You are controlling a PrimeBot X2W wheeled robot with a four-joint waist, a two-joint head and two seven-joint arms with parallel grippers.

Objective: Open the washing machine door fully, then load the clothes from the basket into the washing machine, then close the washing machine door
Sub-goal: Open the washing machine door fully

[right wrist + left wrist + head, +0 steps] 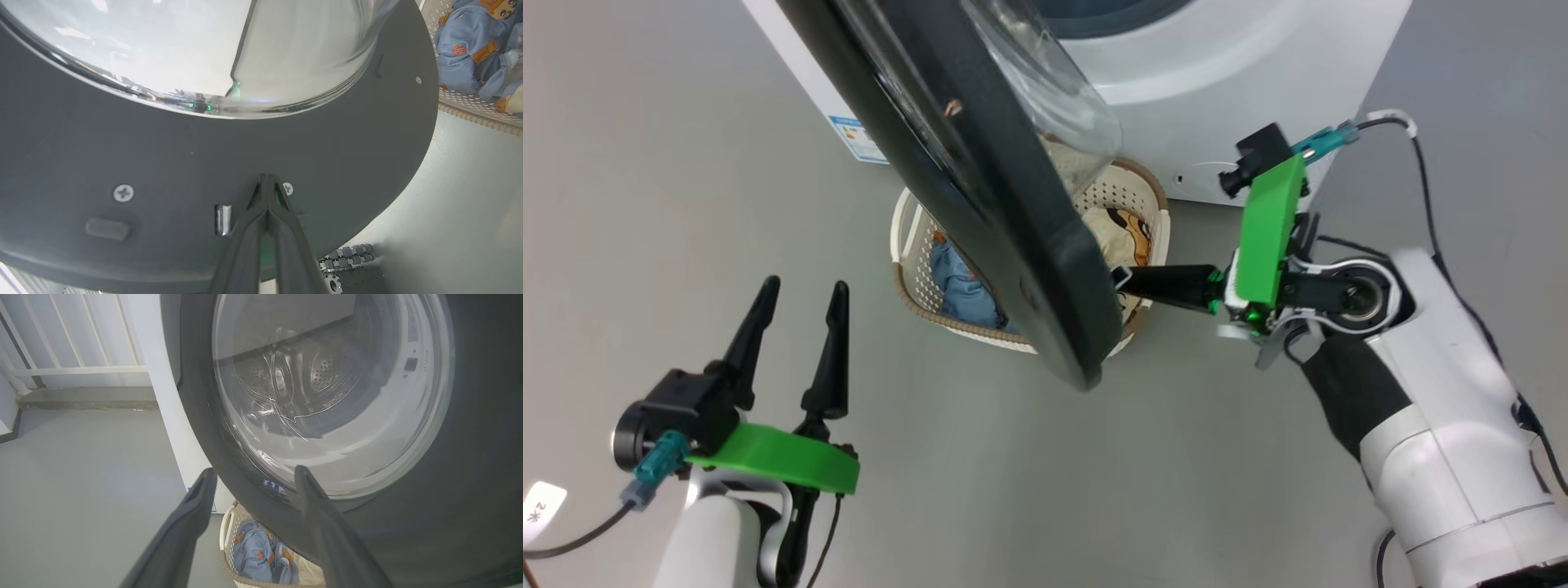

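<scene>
The white washing machine (1258, 65) stands on a grey floor (645, 204), its front at the top of the head view. The washing machine door (980, 204) is swung partway open; its wide black rim and bulging clear glass bowl cross above the basket (913, 245) in that view. The cream basket sits on the floor just in front of the machine. It holds the clothes: the light-blue garment (960, 286) with orange patches on its left side and the cream garment (1123, 233) with an orange-brown print on its right. The right hand (1123, 282) reaches in from the right, its two dark fingers pressed together with nothing between them. Their tips meet the inner face of the door's rim, close to a screw (287, 188) and a small metal latch (223, 219). The left hand (804, 286) hangs low on the left, well apart from the door, fingers spread wide and empty.
</scene>
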